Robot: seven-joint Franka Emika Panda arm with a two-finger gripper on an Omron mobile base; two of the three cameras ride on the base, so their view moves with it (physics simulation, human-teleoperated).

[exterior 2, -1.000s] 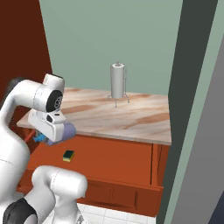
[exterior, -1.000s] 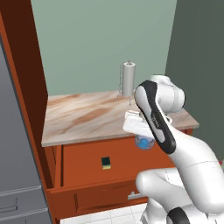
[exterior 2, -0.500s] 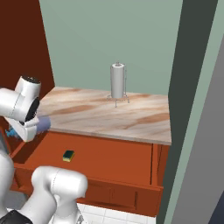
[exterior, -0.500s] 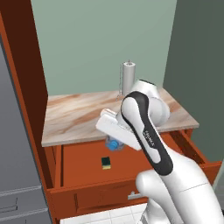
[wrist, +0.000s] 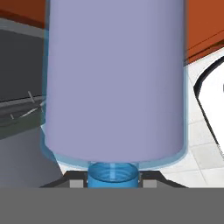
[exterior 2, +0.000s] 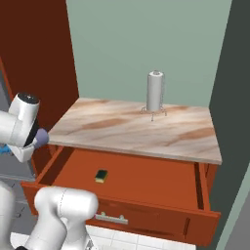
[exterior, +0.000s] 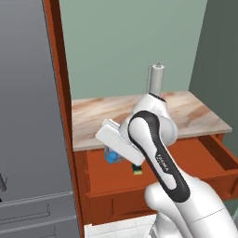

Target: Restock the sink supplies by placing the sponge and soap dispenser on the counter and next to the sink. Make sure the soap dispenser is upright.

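While clamped, soap dispenser (wrist: 114, 83) within gripper (exterior: 113, 155).

A small dark marking is seen on the forearm of the arm (exterior: 160, 160) in the left base view, but it is too small and blurred to be read. No other text, label, brand, number or sign can be read on anything.

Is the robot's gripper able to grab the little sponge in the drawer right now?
Probably not yet. The gripper is already shut on the soap dispenser. The sponge lies uncovered in the open drawer, so the way looks free otherwise.
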